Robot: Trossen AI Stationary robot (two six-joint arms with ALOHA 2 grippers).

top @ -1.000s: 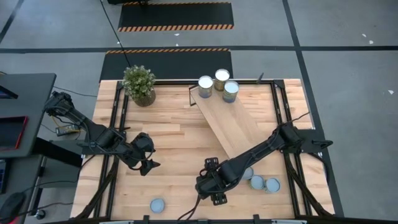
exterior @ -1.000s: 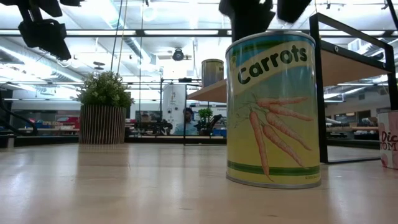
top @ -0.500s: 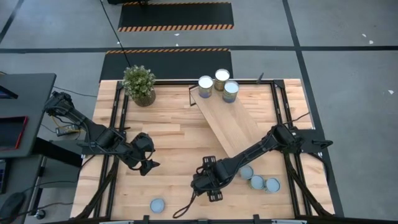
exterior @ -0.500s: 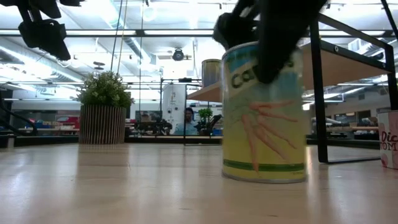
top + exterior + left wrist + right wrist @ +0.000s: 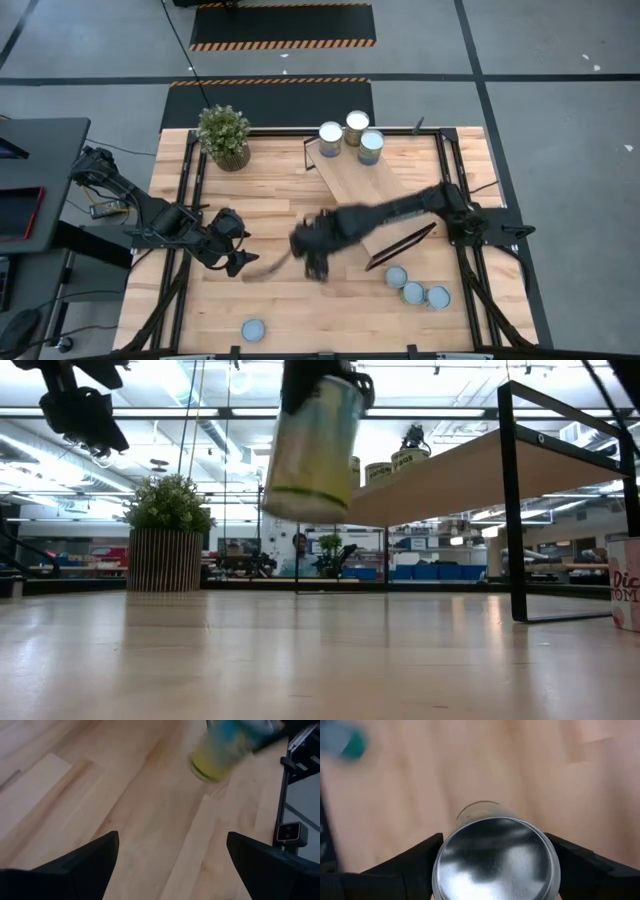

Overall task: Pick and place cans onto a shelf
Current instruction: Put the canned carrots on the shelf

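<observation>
**Right gripper holds a can up in the air**

The right gripper (image 5: 312, 245) is near the middle of the high view, a bit left of the shelf's (image 5: 375, 200) lower end. It is clenched on a can (image 5: 312, 448). In the low view this can hangs at the top, left of the middle, tilted, well above the table (image 5: 300, 660). In the right wrist view its shiny round top (image 5: 496, 856) sits between the two dark fingers (image 5: 410, 865).

The left gripper (image 5: 238, 262) waits at the left of the table in the high view. Its jaws are spread wide with nothing between them.

Three cans (image 5: 350, 134) stand close together on the shelf's far end, at the top middle of the high view. Three more cans (image 5: 412, 288) sit on the table at the lower right, just beside each other. One can (image 5: 253, 329) stands alone at the bottom edge, left of the middle. A plant (image 5: 224, 135) stands at the table's upper left corner.
</observation>
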